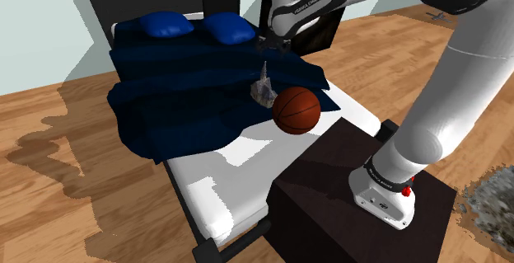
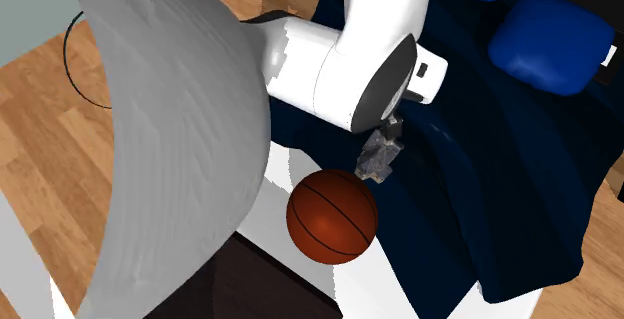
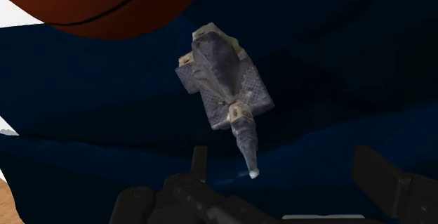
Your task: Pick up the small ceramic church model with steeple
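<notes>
1. Directly beneath the claw (image 3: 288, 166), the small grey church model (image 3: 224, 82) is seen standing on a dark blue blanket (image 3: 337, 61), its steeple pointed up towards the fingers, with the tip nearer one finger than the other.
2. The claw is spread: its two black fingers are set well apart and nothing is touched by them. This opening is judged to be meant for straddling the model's body on the way down.
3. Off to one side of the claw, a basketball (image 3: 105, 1) is found near the model, with a strip of blanket visible between them. A sideways nudge could be given to it if the descent is misjudged.
4. Under all of this, the blanket is draped in folds over a white mattress (image 1: 247, 162), so a soft, uneven footing is to be expected.
5. Farther beyond the claw, two blue pillows (image 1: 169, 26) are laid at the bedhead.
</notes>
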